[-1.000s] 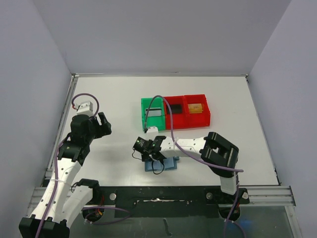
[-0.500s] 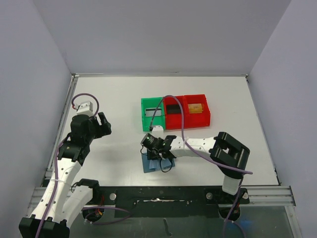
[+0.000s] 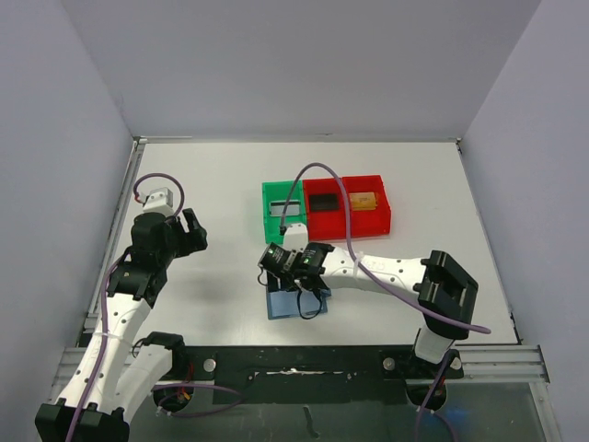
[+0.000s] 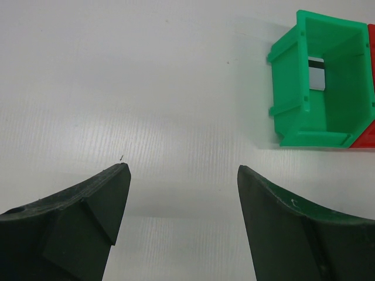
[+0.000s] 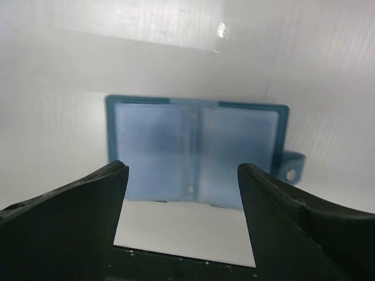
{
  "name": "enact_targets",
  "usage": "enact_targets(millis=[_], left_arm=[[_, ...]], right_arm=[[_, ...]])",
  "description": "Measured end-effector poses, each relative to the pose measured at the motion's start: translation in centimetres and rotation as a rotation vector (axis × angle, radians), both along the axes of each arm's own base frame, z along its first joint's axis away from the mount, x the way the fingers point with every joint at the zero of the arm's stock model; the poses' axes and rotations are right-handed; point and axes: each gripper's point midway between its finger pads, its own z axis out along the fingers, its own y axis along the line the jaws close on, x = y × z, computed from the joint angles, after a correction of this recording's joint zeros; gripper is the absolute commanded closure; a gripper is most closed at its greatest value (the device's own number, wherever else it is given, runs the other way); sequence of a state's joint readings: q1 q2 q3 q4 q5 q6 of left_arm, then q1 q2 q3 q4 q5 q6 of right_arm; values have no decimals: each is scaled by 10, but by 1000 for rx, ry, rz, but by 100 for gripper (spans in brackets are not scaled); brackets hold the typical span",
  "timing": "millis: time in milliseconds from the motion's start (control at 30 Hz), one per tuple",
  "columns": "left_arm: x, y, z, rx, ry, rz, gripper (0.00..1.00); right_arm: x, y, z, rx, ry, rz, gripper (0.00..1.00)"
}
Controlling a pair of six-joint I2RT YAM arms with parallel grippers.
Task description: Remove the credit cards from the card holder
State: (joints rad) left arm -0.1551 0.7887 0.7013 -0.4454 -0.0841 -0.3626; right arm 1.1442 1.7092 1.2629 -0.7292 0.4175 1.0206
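Two arms work over a white tabletop (image 3: 212,175); the light-blue card holder (image 3: 287,305) lies opened flat at lower centre of the overhead view, its small tab (image 5: 290,164) at the right edge in the right wrist view; the right gripper (image 5: 181,170) sits at its upper edge overhead, fingers spread wide with nothing between them; the left gripper (image 4: 181,170), at centre left and well apart, is likewise spread over bare tabletop; above centre, a green bin (image 3: 269,195) adjoins two red bins (image 3: 368,222); a pale card (image 4: 317,75) lies in the green bin, a dark card (image 3: 322,201) in the adjoining red one.
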Motion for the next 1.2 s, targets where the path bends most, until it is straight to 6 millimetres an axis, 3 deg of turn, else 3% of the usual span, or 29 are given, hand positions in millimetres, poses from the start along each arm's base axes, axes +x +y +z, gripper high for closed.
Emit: enact_targets(millis=[167,300,367,500,700,900,1033,1200], left_arm=[[-2,-9,-1,-34,7,-39,31],[-7,-34,-9,-162,27,-115,40],[-16,-49,-24,-245,73,-153,51],[-41,-83,-53,-386,177,-226,61],[-73,-142,-59,-495,223,-376,61],[-87,-190,-73,-519,276,-437,61],[-95,-206,-103,-476,358,-426,68],[-98,-208,-117,-472,375,-393,70]], right_arm=[[-16,-39,-21,-88,43,-51,30],[-25,-61,-37,-153,78,-79,33],[-25,-63,-37,-157,79,-85,37],[-22,-59,-38,-140,75,-89,41],[-23,-62,-56,-116,92,-93,40],[-27,-69,-69,-101,99,-110,41],[-27,-70,-69,-73,84,-111,54],[-27,-74,-69,-25,70,-109,71]])
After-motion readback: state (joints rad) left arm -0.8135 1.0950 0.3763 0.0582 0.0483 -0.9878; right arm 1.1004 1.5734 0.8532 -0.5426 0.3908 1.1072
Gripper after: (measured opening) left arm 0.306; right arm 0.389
